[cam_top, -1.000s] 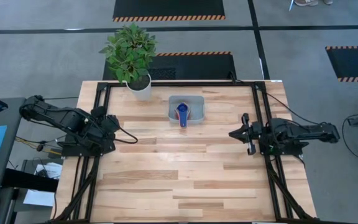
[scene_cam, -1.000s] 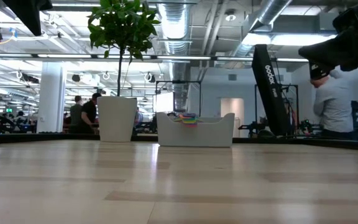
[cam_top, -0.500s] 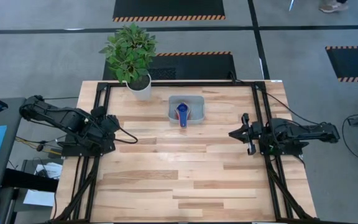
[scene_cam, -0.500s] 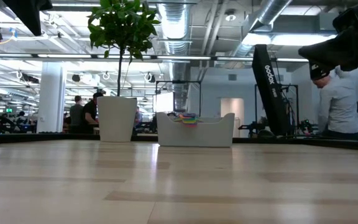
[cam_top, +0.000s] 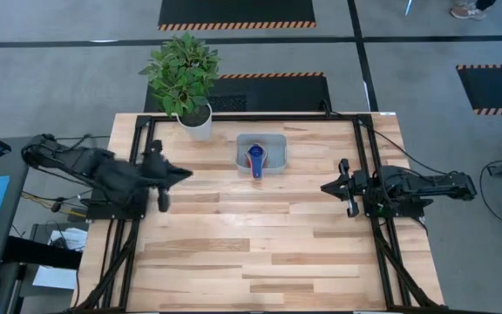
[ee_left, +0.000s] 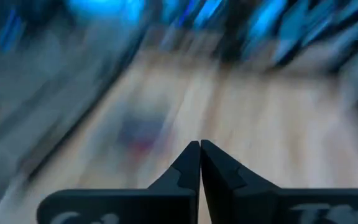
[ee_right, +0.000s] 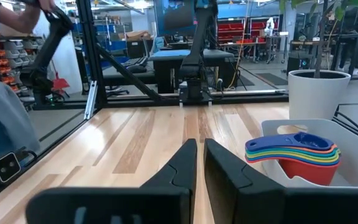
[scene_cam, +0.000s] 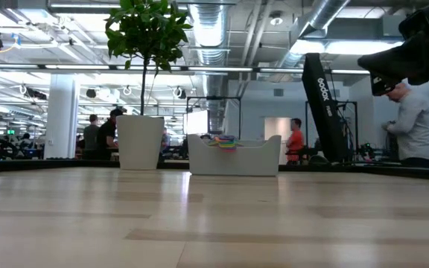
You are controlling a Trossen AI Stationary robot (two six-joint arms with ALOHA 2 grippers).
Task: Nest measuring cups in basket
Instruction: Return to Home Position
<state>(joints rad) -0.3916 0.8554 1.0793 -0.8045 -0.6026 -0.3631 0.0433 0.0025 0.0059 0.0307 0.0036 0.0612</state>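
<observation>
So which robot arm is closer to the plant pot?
Left. The left gripper hovers close by the plant pot; the right gripper is far across the table.

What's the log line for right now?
cups: nested in basket | left gripper: shut, empty, over table's left side | right gripper: slightly open, empty, over right side

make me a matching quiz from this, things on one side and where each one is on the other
1 measuring cups
2 white plant pot
3 left gripper
4 right gripper

a at the table's right side
b stacked inside the basket
c table's back left corner
d at the table's left side

Pairs: 1-b, 2-c, 3-d, 4-a
</observation>
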